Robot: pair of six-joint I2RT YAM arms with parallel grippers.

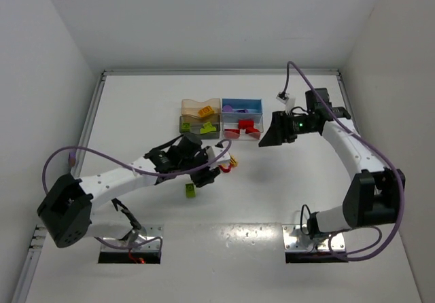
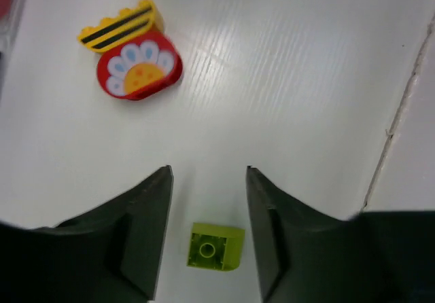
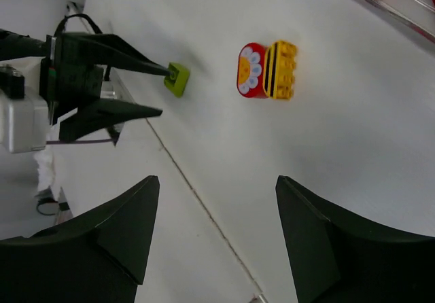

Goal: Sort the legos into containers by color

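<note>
My left pincer (image 2: 209,172) is released. Its two black fingers stand apart, and the small lime-green plastic lego brick (image 2: 216,246) lies between them on the white surface (image 2: 292,79), touching neither finger as far as I can see. To take it well, I think I must go down and across to it, keep the brick in the middle, and clench on its two flat sides so that it does not slip out. The brick is chunky, with one round stud on top, and one side seems rounded. Further right in the top view lie a red half-round lego with a painted flower (image 2: 139,68) and a yellow lego with black stripes (image 2: 122,28), touching each other. The dark grey plastic bin (image 1: 198,128) holds green pieces, so I judge it is the goal. My right pincer (image 3: 217,181) is released too, with nothing in it.
</note>
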